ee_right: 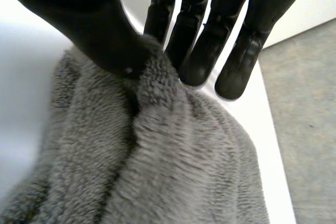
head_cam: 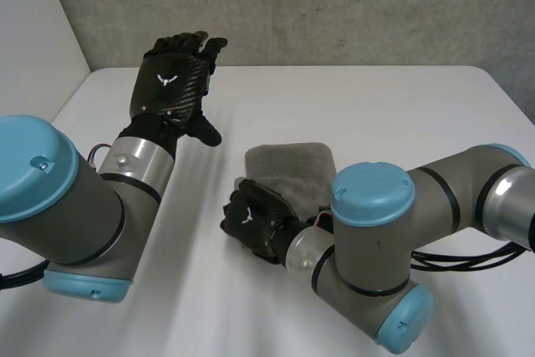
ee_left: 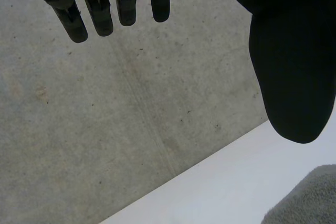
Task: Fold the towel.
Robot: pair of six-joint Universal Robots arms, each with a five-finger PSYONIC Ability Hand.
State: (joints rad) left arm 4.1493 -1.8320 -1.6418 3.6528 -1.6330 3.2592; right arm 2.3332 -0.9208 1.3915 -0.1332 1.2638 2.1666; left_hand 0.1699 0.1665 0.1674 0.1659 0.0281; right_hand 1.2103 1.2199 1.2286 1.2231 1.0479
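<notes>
**foldfan:** ok, biggest stuff first. What's around the towel?

**gripnerd:** It's on a white tabletop (head_cam: 351, 106), with a grey concrete wall (head_cam: 334, 6) rising beyond it. The towel (head_cam: 288, 165) itself is grey and fluffy. It's lying mostly flat, not bunched into a lump.

**foldfan:** and the arms?

**gripnerd:** The right arm (head_cam: 451, 198) is bent just beside the towel and covers part of the towel's near side. The left arm (head_cam: 75, 206) is well apart from the towel and angles up and away from it.

**foldfan:** hands?

**gripnerd:** The right hand (head_cam: 251, 219) is touching the towel at its near edge. In its wrist view the thumb (ee_right: 89, 24) digs into the pile. The fingers (ee_right: 241, 66) come down on the other side of a raised ridge of cloth. So that's a narrow grip, pinching the towel's edge.

The left hand (head_cam: 171, 81) is lifted off the tabletop, well apart from the towel, with its palm toward the wall. Its fingers (ee_left: 97, 9) are straight and spread wide from the thumb, with nothing between them. In that wrist view a bit of the towel pokes in just past the thumb tip.
</notes>
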